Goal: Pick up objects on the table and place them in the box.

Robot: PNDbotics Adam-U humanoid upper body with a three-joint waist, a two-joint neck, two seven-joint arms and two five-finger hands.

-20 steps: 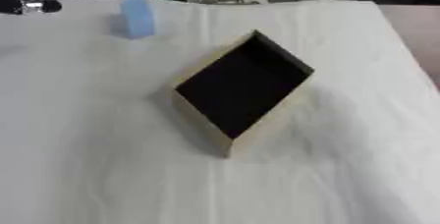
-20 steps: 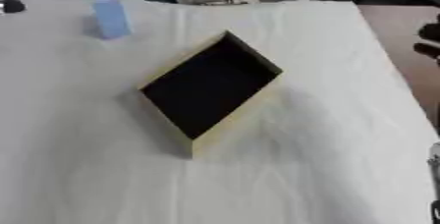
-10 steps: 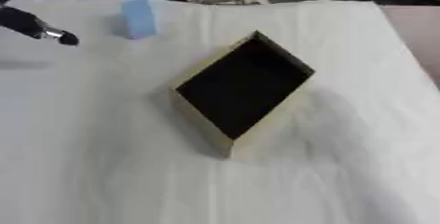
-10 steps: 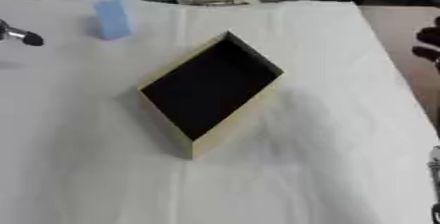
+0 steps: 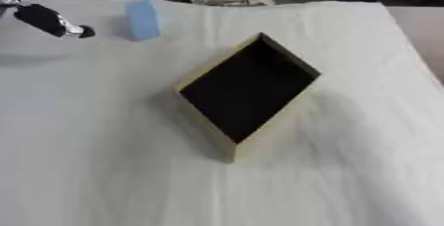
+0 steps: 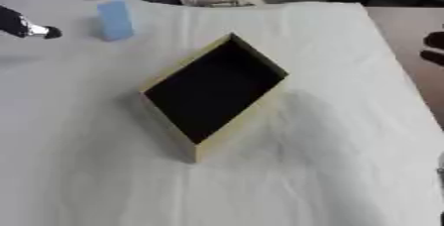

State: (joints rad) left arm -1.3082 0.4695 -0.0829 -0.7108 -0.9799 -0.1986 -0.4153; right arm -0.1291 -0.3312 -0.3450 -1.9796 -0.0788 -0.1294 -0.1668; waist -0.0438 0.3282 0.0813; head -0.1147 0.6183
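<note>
The left hand [image 5: 54, 20] is seen at the upper left edge, above the surface [image 5: 104, 160], with a dark finger stretched toward the blue block [image 5: 142, 19]; nothing is grasped, and the hand is open. The block stands upright near the far edge, just beside the fingertip but apart from it. The box [image 5: 249, 89] lies open near the middle, turned cornerwise, and nothing can be made out in its dark interior.

A sideways brush by the extended finger could topple the tall, narrow block or push it toward the far edge. The cloth is wrinkled, which could let the block slide.

Dark shapes at the right edge of the right eye view are possibly the right hand, but this cannot be confirmed.
</note>
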